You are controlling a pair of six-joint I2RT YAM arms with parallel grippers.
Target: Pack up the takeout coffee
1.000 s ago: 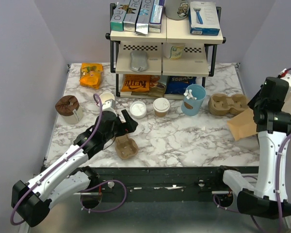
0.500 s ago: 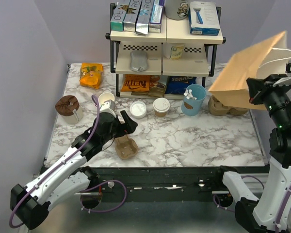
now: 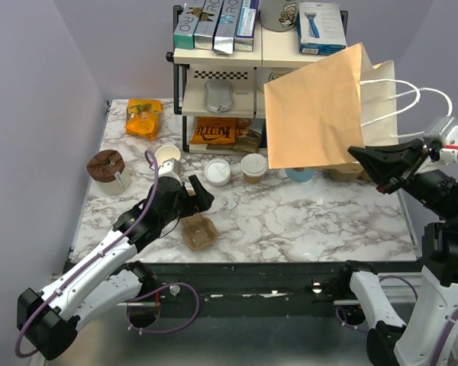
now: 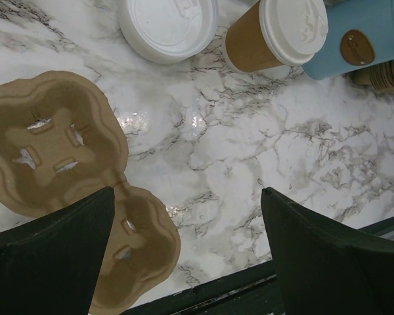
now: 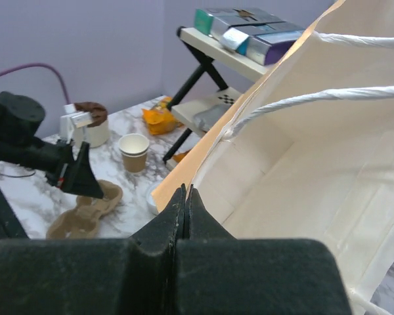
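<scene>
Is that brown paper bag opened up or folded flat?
Opened up. The right wrist view looks into the bag, its walls spread apart, while the right gripper pinches its rim.

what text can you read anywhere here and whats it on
"Kettle": orange chip bag under the rack.
"ORO", roughly: teal box on the rack's top shelf, unsure.
Too small or blurred: print on the white box up there, the brown label on the light-blue cup, the embossing on the takeout coffee lid.
</scene>
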